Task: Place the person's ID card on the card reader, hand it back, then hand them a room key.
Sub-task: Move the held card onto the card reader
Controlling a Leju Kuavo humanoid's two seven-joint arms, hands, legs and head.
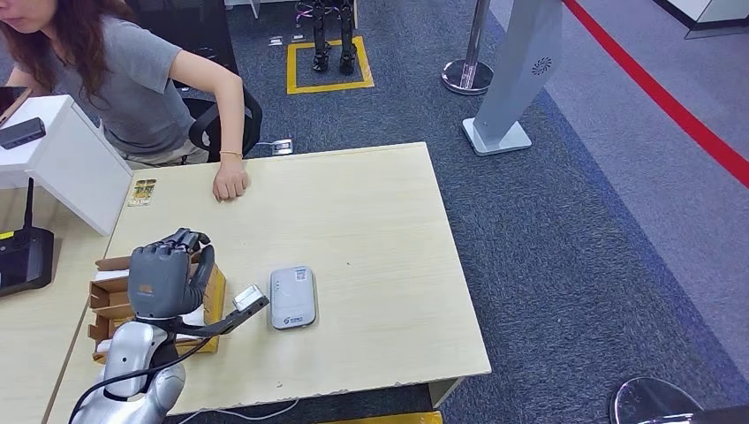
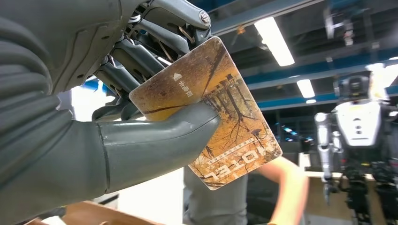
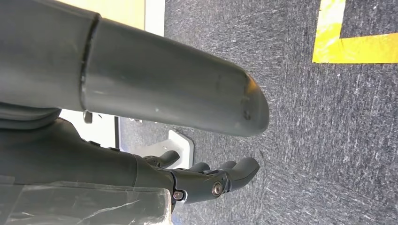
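A key card point(image 2: 206, 112) is pinched by the left hand point(image 1: 162, 278) above a box point(image 1: 110, 305) beside the reader point(image 1: 292, 297), while the right hand point(image 3: 141, 122) hangs empty, fingers apart, over carpet point(image 3: 328, 140); a person's hand point(image 1: 230, 184) rests on the table point(image 1: 371, 230).

A robot test lab staged as a hotel reception: pale wooden table point(image 1: 371, 230), grey carpet with yellow floor marking point(image 1: 329, 87), queue-barrier post point(image 1: 469, 62), another humanoid robot point(image 2: 359, 126).

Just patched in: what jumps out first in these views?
The left hand, raised over the table's near-left corner, pinches a brown hotel key card between thumb and fingers. A white card reader lies just right of it. Across the table, a seated person's hand rests on the tabletop.
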